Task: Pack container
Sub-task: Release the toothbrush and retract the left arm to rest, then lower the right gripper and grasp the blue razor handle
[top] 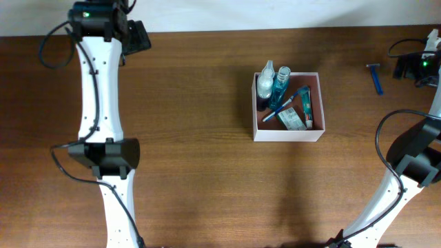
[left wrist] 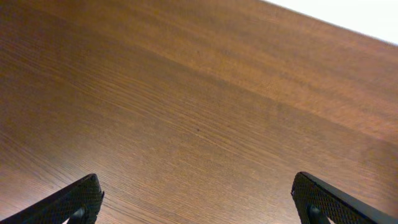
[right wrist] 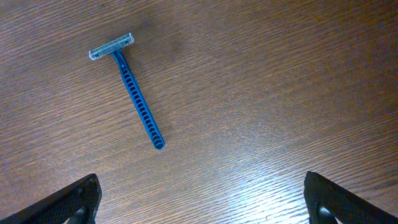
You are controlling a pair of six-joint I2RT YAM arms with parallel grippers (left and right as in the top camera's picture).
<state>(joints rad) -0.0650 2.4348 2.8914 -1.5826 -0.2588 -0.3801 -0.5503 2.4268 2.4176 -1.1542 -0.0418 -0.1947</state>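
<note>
Overhead, the container [top: 287, 136] sits right of the table's [top: 207, 172] centre, holding bottles [top: 273, 81] and tubes [top: 306, 107]. The right gripper [right wrist: 200, 183] hangs wide open and empty, well apart from it, with a blue razor [right wrist: 127, 87] between them. The left gripper [left wrist: 196, 183], likewise wide open and empty, is far off at the left.

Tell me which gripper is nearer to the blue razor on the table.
Right. The right gripper hangs open close beside the razor; the left gripper sits far off, on the other side of the container.
</note>
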